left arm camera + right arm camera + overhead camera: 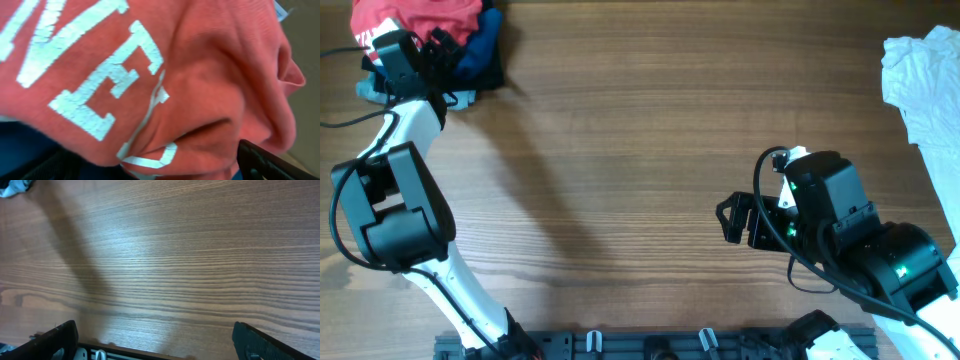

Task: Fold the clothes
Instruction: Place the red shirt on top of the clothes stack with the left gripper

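Note:
The red T-shirt with white lettering lies bunched in a pile at the table's far left corner. It fills the left wrist view, on top of dark blue cloth. My left gripper is at the pile, and its fingers stand wide apart with a red fold between them. My right gripper is open and empty over bare table at the right of centre, far from the shirt. Its fingers show only wood between them.
A dark blue garment lies under and beside the red shirt. A heap of white clothes lies at the far right edge. The wooden table stretches between. A rail runs along the front edge.

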You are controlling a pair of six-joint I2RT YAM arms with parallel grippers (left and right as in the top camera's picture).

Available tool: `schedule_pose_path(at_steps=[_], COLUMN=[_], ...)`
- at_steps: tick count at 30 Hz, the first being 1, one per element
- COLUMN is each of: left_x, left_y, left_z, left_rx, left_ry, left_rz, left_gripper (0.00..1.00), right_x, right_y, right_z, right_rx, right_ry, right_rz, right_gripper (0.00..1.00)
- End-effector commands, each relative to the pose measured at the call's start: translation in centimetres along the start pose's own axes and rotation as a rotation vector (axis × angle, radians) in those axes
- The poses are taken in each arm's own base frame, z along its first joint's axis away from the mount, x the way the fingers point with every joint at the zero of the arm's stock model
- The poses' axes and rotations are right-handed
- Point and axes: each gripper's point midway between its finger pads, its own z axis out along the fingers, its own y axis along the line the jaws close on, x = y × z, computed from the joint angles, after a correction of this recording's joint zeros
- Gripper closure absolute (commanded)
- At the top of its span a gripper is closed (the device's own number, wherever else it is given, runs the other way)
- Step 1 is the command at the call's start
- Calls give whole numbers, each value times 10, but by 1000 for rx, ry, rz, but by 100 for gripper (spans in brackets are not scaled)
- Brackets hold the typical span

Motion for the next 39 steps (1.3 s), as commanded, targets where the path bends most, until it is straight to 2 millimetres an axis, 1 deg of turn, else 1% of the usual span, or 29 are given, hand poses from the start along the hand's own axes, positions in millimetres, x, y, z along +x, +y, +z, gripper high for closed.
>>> schedule_pose_path(at_steps=[1, 3, 5, 6, 9, 10, 12, 13, 14, 16, 17, 18, 20, 22, 25, 29, 30, 31, 32, 33, 34, 35, 36, 38, 39], left_x=[8, 5, 3, 2, 0, 0, 2, 4, 7, 12, 14, 15, 21, 23, 23, 16, 15, 15, 16, 20, 23, 25, 27, 28, 23], left_y=[10, 6, -2, -6, -8, -8, -8, -10, -15, -27, -31, -36, -57, -60, -62, -77, -77, -76, -75, -73, -74, -78, -82, -88, -91], left_z=[7, 7, 7, 7, 7, 7, 7, 7, 6, 4, 1, -2, -14, -15, -15, -23, -23, -23, -23, -23, -24, -27, -29, -35, -39], left_rx=[-41, -20, 19, 35, 44, 44, 44, 56, 80, 142, 164, 178, 284, 288, 284, 392, 400, 398, 395, 380, 385, 417, 447, 479, 493], left_ry=[5, -4, -10, -12, -21, -21, -13, -4, 11, 47, 69, 95, 210, 246, 260, 286, 288, 288, 293, 309, 322, 332, 340, 359, 353], left_rz=[-5, -4, -4, -3, -1, -1, -1, -1, 0, -10, -54, -145, -414, -524, -603, -589, -589, -590, -592, -598, -581, -528, -475, -451, -445], left_gripper=[6, 21, 40, 44, 46, 50, 73, 82, 85, 90, 95, 96, 96, 96, 96, 96, 91, 73, 49, 37, 30, 12, 1, 0, 1], right_x=[-5, -5, -5, -5, -4, -5, -4, -4, -4, -5, -5, -6, -5, -5, -4, -4, -4, -3, -3, -2, -2, -3, -3, -3, -3], right_y=[0, 0, 0, 0, -1, -1, -1, -1, -1, -1, -1, 0, -1, -1, -2, -2, -2, -3, -3, -3, -3, -3, -3, -3, -3], right_z=[-2, 1, 4, 5, 9, 10, 11, 11, 11, 11, 11, 11, 12, 13, 13, 15, 15, 15, 14, 14, 14, 15, 15, 14, 14], right_rx=[8, 14, 20, 23, 32, 34, 37, 37, 37, 37, 37, 35, 39, 40, 45, 50, 50, 50, 51, 53, 53, 51, 50, 51, 51], right_ry=[-15, -6, 4, 9, 24, 27, 32, 32, 32, 32, 29, 26, 32, 35, 43, 48, 48, 49, 50, 53, 52, 50, 49, 52, 52], right_rz=[-14, -13, -12, -11, -10, -10, -9, -9, -9, -9, -9, -11, -13, -17, -19, -19, -19, -19, -19, -19, -19, -20, -21, -22, -21], right_gripper=[1, 1, 1, 0, 1, 1, 1, 1, 0, 1, 1, 1, 0, 1, 1, 1, 1, 0, 0, 0, 0, 0, 1, 0, 1])
